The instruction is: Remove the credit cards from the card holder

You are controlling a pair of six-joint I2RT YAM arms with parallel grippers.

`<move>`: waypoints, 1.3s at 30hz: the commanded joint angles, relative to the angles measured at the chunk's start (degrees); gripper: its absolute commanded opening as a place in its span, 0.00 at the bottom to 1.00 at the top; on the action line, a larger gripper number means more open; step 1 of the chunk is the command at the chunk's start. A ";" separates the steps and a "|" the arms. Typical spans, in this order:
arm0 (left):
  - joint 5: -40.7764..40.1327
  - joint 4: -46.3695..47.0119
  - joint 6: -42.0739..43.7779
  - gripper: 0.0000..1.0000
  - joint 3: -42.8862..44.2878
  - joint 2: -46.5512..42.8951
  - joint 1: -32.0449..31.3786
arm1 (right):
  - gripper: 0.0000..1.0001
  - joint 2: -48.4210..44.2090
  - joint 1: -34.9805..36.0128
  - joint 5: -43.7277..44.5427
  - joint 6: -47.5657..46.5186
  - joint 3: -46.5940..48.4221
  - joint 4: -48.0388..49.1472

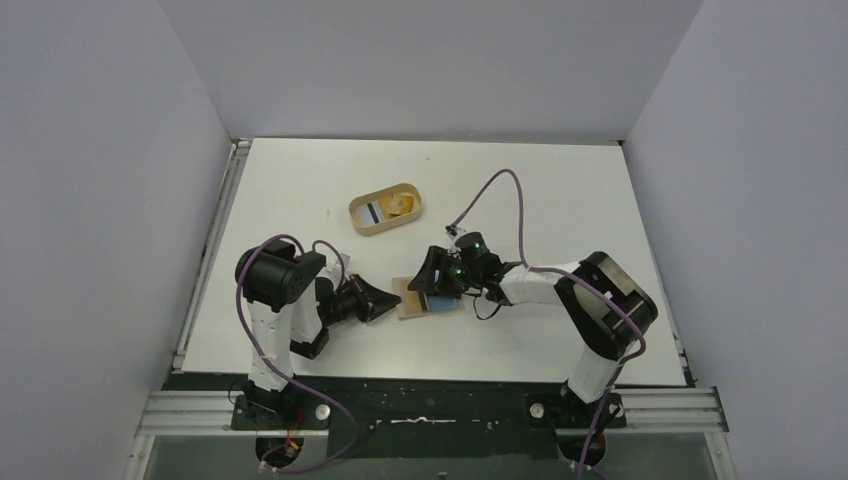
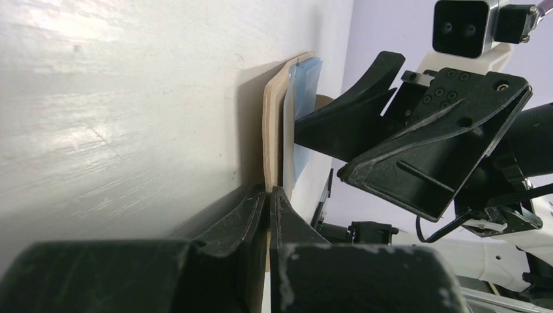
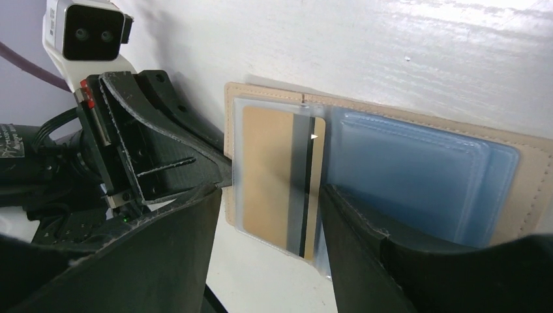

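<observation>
Card holder [image 3: 535, 176]: we are clenching its edge with the left jaws, the released right jaws straddling a sleeved credit card [image 3: 270, 150], likely needing pinching next.

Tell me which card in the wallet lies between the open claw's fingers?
The tan card with the black stripe; the light blue card lies beside the right gripper, outside its fingers.

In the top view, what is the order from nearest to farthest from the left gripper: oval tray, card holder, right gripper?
1. card holder: its left edge is pinched in the left gripper.
2. right gripper: just right, over the holder.
3. oval tray: farther back.
</observation>
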 commanded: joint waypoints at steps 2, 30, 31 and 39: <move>-2.74 -9.32 5.46 0.00 -1.79 5.87 -0.11 | 0.59 -0.72 -0.29 -4.50 3.87 -2.27 7.31; -1.72 -9.31 2.82 0.21 -1.25 0.75 -0.05 | 0.59 -4.06 -1.46 1.92 3.82 -8.46 9.70; -1.72 -9.31 2.62 0.23 -1.17 0.68 -0.04 | 0.59 -3.73 -1.44 2.13 3.81 -8.68 9.78; -1.84 -9.29 1.57 0.36 -1.35 -0.35 -0.20 | 0.58 -0.87 -1.45 2.32 4.06 -10.10 12.22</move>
